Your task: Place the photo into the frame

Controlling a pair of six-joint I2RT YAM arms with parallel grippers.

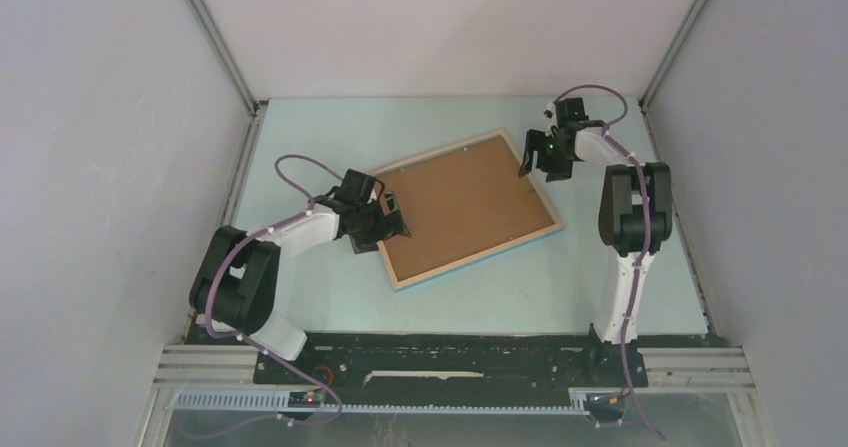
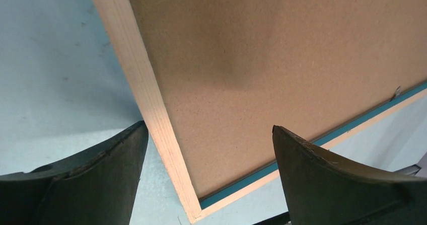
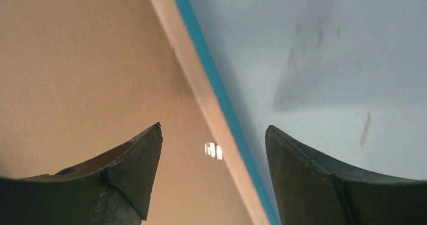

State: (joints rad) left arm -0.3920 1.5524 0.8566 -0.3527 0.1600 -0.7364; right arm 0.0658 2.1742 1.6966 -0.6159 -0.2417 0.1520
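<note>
Jaws of the left gripper [image 2: 209,129] stand spread astride the left rim of the frame [image 1: 476,254], gripping nothing. The right gripper [image 3: 214,127], spread a little less, straddles its far right rim. One frame lies face down in the middle of the table [image 1: 500,312], with one brown backing board [image 1: 460,207] inside it. Bare table borders all four edges.

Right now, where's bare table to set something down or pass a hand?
Free: near strip of table between the frame and the near edge; far-left corner beyond the frame. Crowded: frame's left edge at the left fingers, far-right corner at the right fingers.
</note>
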